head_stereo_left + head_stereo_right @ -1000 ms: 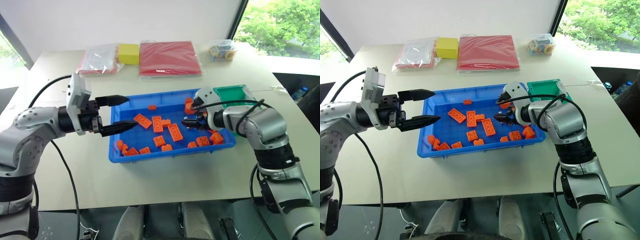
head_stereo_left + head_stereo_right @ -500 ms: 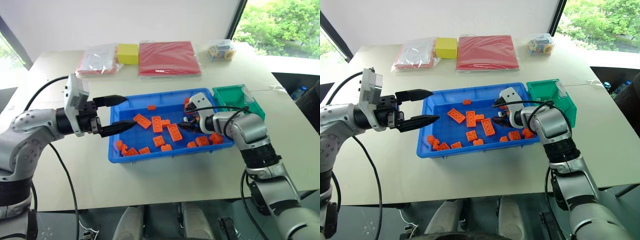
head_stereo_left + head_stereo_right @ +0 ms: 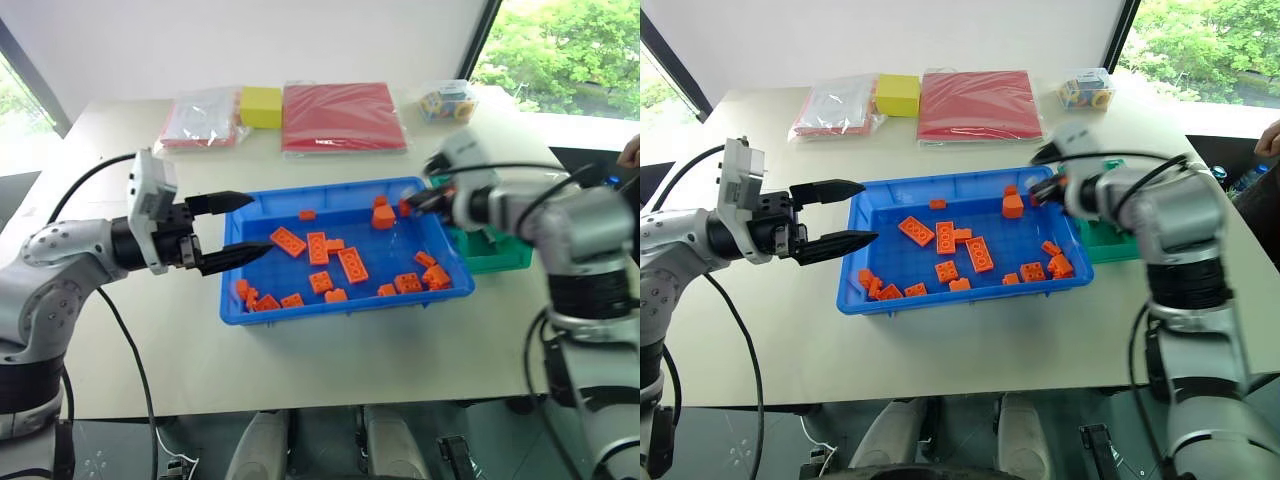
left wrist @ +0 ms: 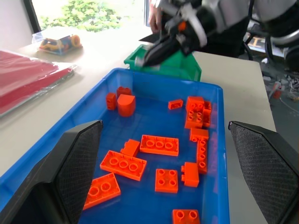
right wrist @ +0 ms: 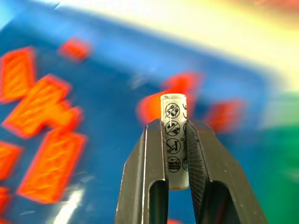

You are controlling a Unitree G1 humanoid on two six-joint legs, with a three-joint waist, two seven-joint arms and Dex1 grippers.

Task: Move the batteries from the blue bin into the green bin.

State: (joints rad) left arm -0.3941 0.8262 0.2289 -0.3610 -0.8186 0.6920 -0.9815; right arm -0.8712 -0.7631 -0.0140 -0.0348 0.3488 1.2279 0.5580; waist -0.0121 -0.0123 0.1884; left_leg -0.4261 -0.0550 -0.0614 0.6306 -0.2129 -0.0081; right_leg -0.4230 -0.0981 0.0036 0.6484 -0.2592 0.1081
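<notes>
Battery (image 5: 174, 135) pinched in right gripper (image 5: 174, 140); round warning pictograms printed.

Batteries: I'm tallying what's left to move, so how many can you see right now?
1. A small white cylinder battery clamped upright in the right end effector. Others may be hidden among the orange toy bricks.

On the counter (image 3: 330, 350), the green bin (image 3: 495, 250) sits just right of the blue bin (image 3: 300, 312), which holds scattered bricks (image 3: 351, 264); packets (image 3: 342, 116) lie behind.
</notes>
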